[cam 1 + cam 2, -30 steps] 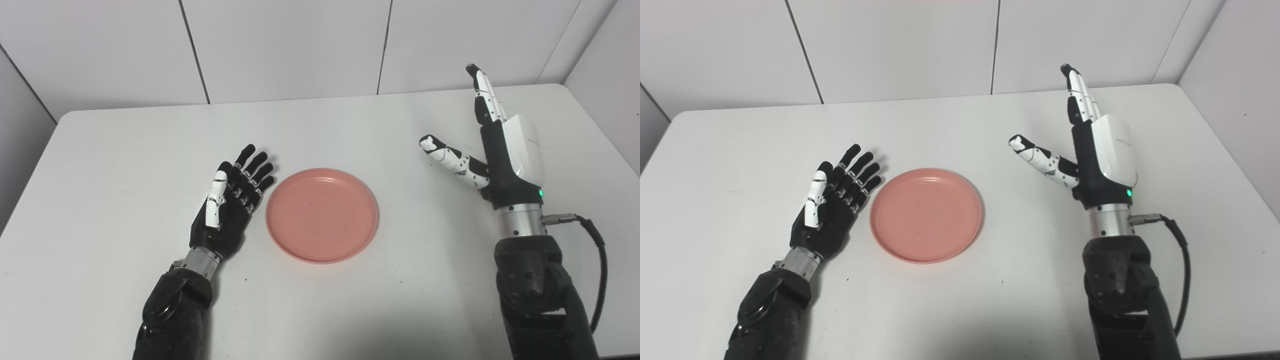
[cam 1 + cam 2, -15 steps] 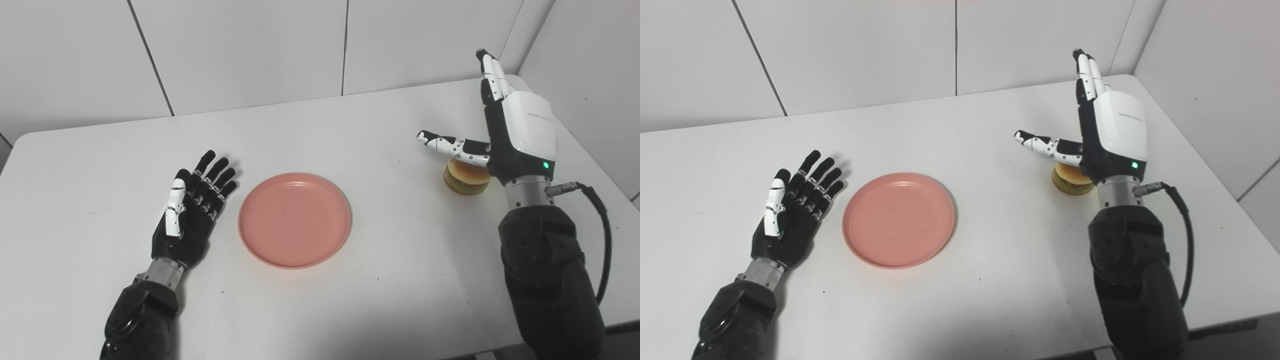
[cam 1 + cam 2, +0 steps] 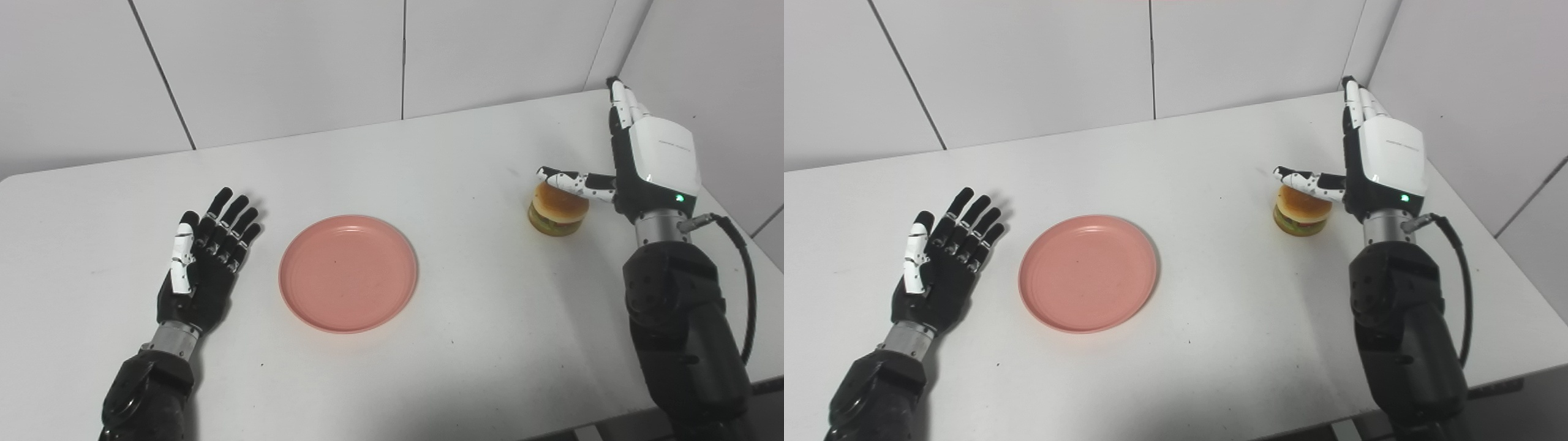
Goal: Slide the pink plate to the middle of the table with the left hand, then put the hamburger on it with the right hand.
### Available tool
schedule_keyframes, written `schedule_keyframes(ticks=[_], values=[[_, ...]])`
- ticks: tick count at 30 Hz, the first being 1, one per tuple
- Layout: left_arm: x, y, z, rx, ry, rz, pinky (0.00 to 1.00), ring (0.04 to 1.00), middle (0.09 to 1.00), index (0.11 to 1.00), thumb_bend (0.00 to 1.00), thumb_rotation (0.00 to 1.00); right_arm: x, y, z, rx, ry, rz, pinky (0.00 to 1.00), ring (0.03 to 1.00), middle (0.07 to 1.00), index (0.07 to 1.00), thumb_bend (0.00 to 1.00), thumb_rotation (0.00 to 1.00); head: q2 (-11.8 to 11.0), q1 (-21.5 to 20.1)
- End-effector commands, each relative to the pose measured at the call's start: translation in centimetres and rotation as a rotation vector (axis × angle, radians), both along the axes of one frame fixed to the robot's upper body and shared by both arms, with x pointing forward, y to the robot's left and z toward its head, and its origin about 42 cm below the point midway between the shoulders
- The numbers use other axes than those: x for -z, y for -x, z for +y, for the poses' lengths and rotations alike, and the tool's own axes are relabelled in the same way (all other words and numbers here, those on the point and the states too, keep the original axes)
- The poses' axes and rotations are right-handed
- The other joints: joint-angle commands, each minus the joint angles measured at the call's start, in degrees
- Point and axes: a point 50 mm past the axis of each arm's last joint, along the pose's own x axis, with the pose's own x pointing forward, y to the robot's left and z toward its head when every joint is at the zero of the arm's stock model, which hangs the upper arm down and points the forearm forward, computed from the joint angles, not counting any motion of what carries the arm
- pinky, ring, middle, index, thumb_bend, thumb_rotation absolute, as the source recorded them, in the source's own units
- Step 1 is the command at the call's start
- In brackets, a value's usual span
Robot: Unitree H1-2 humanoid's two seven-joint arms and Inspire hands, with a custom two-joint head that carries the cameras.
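Right robot hand (image 3: 649, 162) stands on edge at the far right of the surface (image 3: 478, 343), fingers (image 3: 621, 101) straight and pointing away toward the wall, thumb (image 3: 572, 180) stretched out to the left. It is spread wide and holds nothing. The thumb lies across the top of the hamburger (image 3: 557, 209), over the bun's far right part; whether it touches the bun or passes just above it cannot be told. The palm is just to the right of the hamburger, with the fingers reaching past it on the far side.

The hamburger sits upright on the white surface, near the right edge, with a tan bun on top and a green layer at the bottom. It is well apart from the pink plate (image 3: 348, 272).

The pink plate lies flat around the middle of the surface, round, shallow and bare inside, with a raised rim. The hamburger is to its right and a little farther away.

Left robot hand (image 3: 205, 266) rests to the left of the plate, near it but not touching, palm up with its dark fingers spread and pointing toward the far right, wide and holding nothing. Its black-tipped white thumb lies along the left side of the palm.

Both dark forearms come in from the near edge. A black cable (image 3: 738, 288) loops off the right wrist. White wall panels (image 3: 294, 61) stand behind the surface.
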Motion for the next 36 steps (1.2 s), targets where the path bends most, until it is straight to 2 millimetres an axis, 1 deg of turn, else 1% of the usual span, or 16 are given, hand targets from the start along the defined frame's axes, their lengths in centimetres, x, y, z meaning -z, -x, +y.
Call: schedule_keyframes(ticks=[1,4,7,8,11,16,24,26,28,32,36], values=[[4.3,2.2,1.5,-0.03,-0.011,0.17,0.96,0.932,0.93,0.922,0.36,1.0,-1.0,-0.2,-0.8,0.021,0.019,-0.036,0.88,0.961,0.986,1.0,1.0,0.64,-0.03,-0.02],[4.3,2.2,1.5,-0.027,-0.006,0.17,0.96,0.934,0.93,0.921,0.35,1.0,-0.5,-0.6,-1.0,0.018,0.017,-0.009,0.88,0.95,0.987,1.0,1.0,0.67,-0.03,-0.02],[4.2,2.3,1.6,-0.027,-0.017,0.165,0.96,0.935,0.932,0.921,0.35,1.0,0.1,-1.1,-1.0,0.012,-0.038,0.032,0.87,0.941,0.984,1.0,1.0,0.69,0.23,-0.21],[4.2,2.3,1.6,-0.027,-0.019,0.165,0.96,0.935,0.932,0.921,0.36,1.0,0.3,-1.2,-1.0,0.009,-0.054,0.039,0.83,0.932,0.985,1.0,1.0,0.69,0.23,-0.21],[4.1,2.3,1.7,-0.017,0.007,0.168,0.97,0.939,0.937,0.929,0.36,1.0,1.1,-1.8,-0.9,-0.009,-0.08,0.042,0.78,0.91,0.975,1.0,1.0,0.68,0.34,-0.41],[4.0,2.3,1.9,-0.015,0.002,0.167,0.97,0.939,0.938,0.931,0.36,1.0,2.0,-2.5,-0.4,-0.028,-0.136,0.061,0.81,0.932,0.982,1.0,1.0,0.65,0.58,-0.96],[3.9,2.3,1.9,-0.025,-0.002,0.176,0.96,0.928,0.929,0.922,0.36,1.0,3.2,-3.5,-0.3,-0.027,-0.17,0.114,0.76,0.92,0.994,1.0,1.0,0.66,0.82,-1.02],[3.9,2.2,2.0,-0.027,-0.006,0.177,0.96,0.93,0.93,0.923,0.36,1.0,3.5,-3.7,-0.4,-0.023,-0.176,0.124,0.74,0.916,0.993,1.0,1.0,0.65,1.02,-1.27],[3.9,2.2,2.1,-0.028,-0.008,0.178,0.96,0.932,0.932,0.926,0.36,1.0,3.7,-3.9,-0.4,-0.019,-0.178,0.13,0.7,0.901,0.989,1.0,1.0,0.64,1.02,-1.27],[3.9,2.2,2.1,-0.029,-0.012,0.176,0.96,0.934,0.933,0.925,0.36,1.0,3.9,-4.2,-0.5,-0.015,-0.165,0.136,0.68,0.89,0.985,1.0,1.0,0.63,1.17,-1.32],[3.8,2.3,2.1,-0.026,-0.011,0.174,0.96,0.935,0.934,0.924,0.37,1.0,4.1,-4.5,-0.6,-0.011,-0.164,0.14,0.65,0.869,0.979,1.0,1.0,0.61,1.5,-1.34]])
